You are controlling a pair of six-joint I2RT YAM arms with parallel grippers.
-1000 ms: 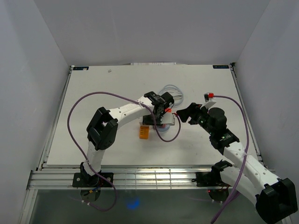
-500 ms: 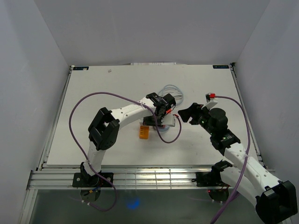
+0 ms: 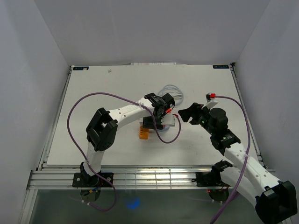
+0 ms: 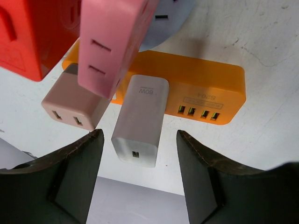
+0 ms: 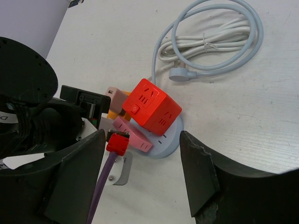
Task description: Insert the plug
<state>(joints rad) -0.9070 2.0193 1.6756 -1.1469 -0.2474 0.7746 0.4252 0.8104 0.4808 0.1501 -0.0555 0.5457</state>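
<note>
One white charger [image 4: 141, 119] sits on one orange strip [image 4: 205, 81]; left gripper [image 4: 138, 136] and right gripper [image 5: 142, 136] both spread.

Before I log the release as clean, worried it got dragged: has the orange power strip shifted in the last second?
No. The orange power strip lies at the same spot near the table's middle, top view.

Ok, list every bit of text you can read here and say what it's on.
"80W": on the white charger; a finer line beside it is too small to read.
Marking on the orange power strip, above its USB ports: too blurred to read.
Print on the blue corner stickers: too small to read.
</note>
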